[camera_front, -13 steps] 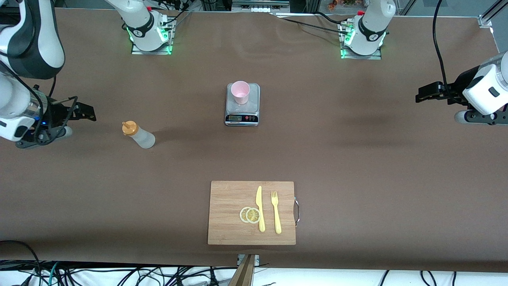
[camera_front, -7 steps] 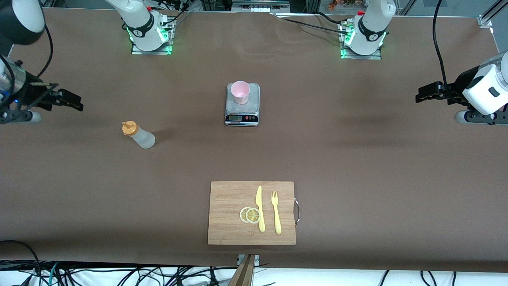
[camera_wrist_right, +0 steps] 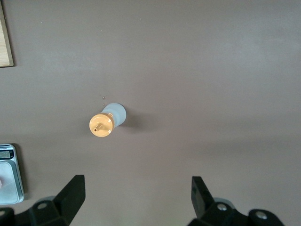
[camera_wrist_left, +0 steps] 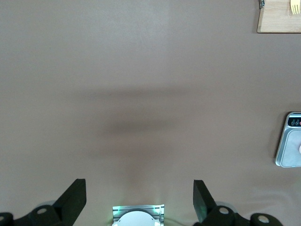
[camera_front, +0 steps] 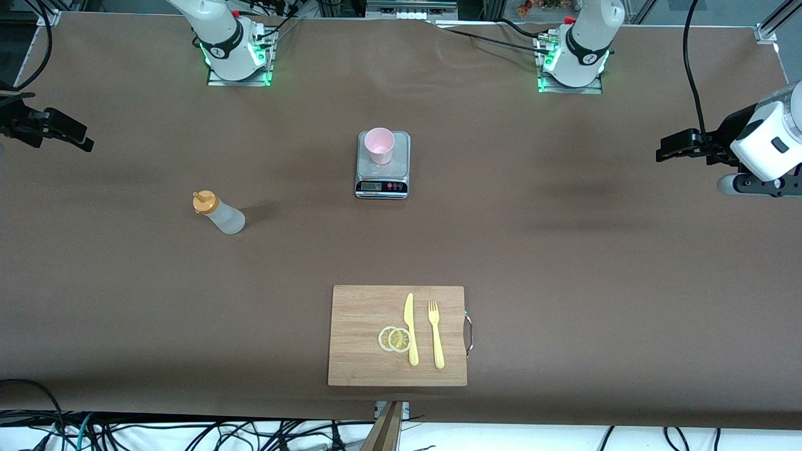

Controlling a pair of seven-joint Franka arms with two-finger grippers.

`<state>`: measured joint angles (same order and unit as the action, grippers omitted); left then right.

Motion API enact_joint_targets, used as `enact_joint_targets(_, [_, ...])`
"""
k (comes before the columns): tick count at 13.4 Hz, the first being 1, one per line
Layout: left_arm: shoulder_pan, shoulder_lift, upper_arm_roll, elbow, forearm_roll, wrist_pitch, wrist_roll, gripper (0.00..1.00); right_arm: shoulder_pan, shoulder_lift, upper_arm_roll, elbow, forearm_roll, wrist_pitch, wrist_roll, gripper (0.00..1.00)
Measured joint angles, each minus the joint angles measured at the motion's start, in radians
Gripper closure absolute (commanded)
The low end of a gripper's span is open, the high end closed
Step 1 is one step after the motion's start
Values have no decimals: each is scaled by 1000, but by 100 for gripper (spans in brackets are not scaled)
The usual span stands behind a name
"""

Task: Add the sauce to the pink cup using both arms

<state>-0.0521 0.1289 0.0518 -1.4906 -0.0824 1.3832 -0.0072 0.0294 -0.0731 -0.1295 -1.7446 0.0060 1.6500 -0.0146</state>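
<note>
**Both hands high and empty, bottle and cup standing apart**

The right hand (camera_front: 78, 139) hangs over the worktop (camera_front: 564, 250) at the right arm's end, its fingers (camera_wrist_right: 70, 195) spread wide with nothing between them. In the right wrist view it looks straight down on the sauce bottle (camera_wrist_right: 107, 121) — orange cap uppermost, frosted body beneath.

The sauce bottle (camera_front: 218, 213) stands upright on the bare worktop, toward the right arm's end and nearer the front camera than the scale (camera_front: 383, 164). The pink cup (camera_front: 380, 145) sits upright on the scale's platform, about midway between the two arm bases and well apart from the bottle.

Nearer the front camera lies a wooden cutting board (camera_front: 360, 313) carrying two lemon slices (camera_front: 395, 339), a yellow knife (camera_front: 410, 328) and a yellow fork (camera_front: 435, 334), the slices just beside the knife.

The left hand (camera_front: 669, 148) waits over the left arm's end of the worktop — fingers (camera_wrist_left: 74, 197) held apart, gripping nothing, with mostly brown surface below it and the edge of the scale (camera_wrist_left: 290, 140) and a corner of the cutting board in its wrist view.
</note>
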Motion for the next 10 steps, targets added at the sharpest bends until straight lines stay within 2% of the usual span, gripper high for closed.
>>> enact_joint_targets(10, [0, 0, 1, 5, 0, 4, 0, 0, 3, 0, 7, 18, -1, 9, 3, 0])
